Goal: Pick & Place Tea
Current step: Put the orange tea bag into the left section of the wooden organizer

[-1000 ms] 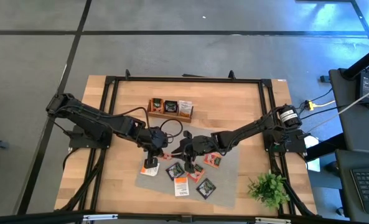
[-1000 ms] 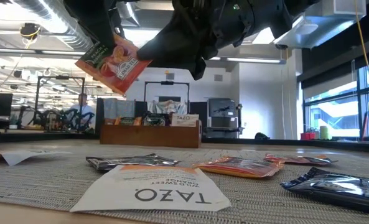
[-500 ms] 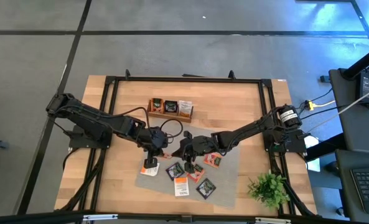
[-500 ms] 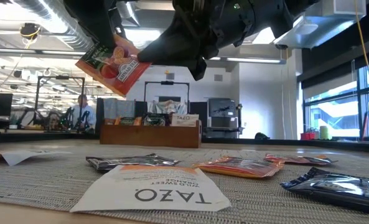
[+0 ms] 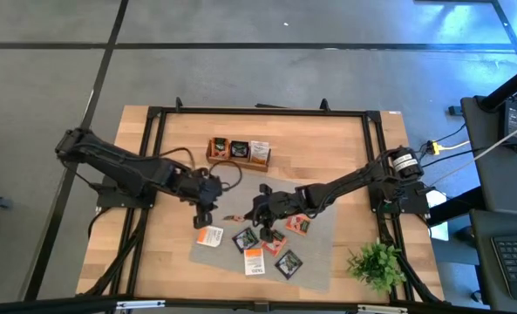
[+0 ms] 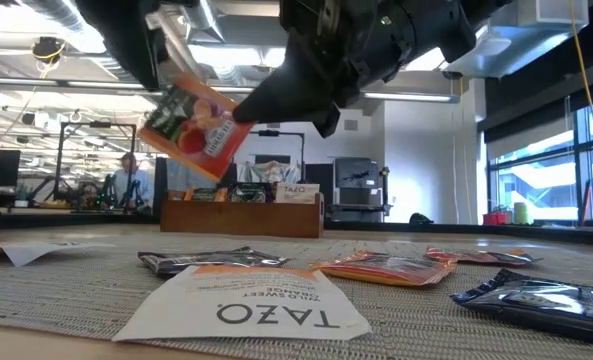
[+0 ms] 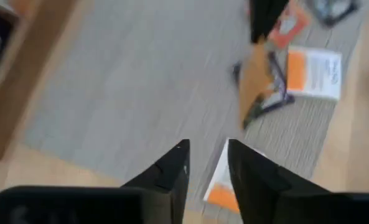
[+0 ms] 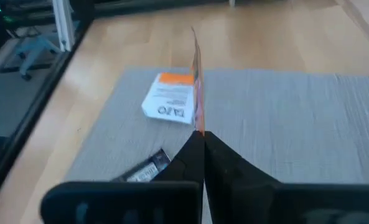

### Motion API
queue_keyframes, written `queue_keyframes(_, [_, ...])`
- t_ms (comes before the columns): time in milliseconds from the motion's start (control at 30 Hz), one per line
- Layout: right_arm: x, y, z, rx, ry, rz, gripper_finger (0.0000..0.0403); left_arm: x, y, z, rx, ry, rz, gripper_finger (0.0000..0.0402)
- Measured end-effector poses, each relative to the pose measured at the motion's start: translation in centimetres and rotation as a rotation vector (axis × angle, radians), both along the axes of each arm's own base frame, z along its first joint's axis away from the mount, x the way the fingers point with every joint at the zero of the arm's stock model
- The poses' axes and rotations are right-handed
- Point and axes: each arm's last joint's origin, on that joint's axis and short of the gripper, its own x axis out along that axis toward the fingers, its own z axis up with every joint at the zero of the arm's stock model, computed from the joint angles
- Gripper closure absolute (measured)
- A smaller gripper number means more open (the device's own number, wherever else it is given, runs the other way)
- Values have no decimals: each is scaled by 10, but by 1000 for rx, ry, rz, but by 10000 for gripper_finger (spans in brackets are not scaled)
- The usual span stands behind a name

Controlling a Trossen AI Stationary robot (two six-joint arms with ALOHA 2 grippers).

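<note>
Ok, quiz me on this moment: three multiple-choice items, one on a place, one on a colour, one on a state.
1. The wooden tray stands:
A. on the grey mat
B. on bare table wood beyond the mat
C. against the plant

2. The sachet in the right claw is:
A. orange
B. white
C. dark grey

3. That sachet is:
A. flat on the mat
B. held in the air, clear of the mat
C. inside the tray

Answers:
1 B: the high view shows the tray off the mat, on wood.
2 A: the low view shows its orange printed face.
3 B: the low view shows it hanging above the sachets that lie on the mat, with the right claw shut on it. The left claw is open and empty.
</note>
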Motion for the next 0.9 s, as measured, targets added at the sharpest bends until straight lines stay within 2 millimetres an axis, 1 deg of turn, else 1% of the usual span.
queue_keyframes(67, [-2,-2,3,-27,6,-26,400,-8,-2,4,8,-62,21,282])
queue_keyframes(233, [-8,-5,20,-131,-27,-103,400,-25,-6,-3,-4,-224,75,256])
queue_keyframes(333, [-7,-4,25,-134,-64,-83,400,-28,-7,-10,-3,-328,95,243])
queue_keyframes(433, [-7,-4,26,-130,-76,-79,400,-29,-8,-18,-16,-387,96,235])
queue_keyframes(533, [-7,-4,26,-129,-75,-79,400,-30,-8,-26,-16,-389,97,233])
queue_keyframes(667, [-6,-3,29,-110,-99,-59,400,-28,-8,-26,-7,-392,88,236])
queue_keyframes(900, [-4,-2,34,-95,-154,-59,400,-28,-9,-26,54,-388,-25,243])
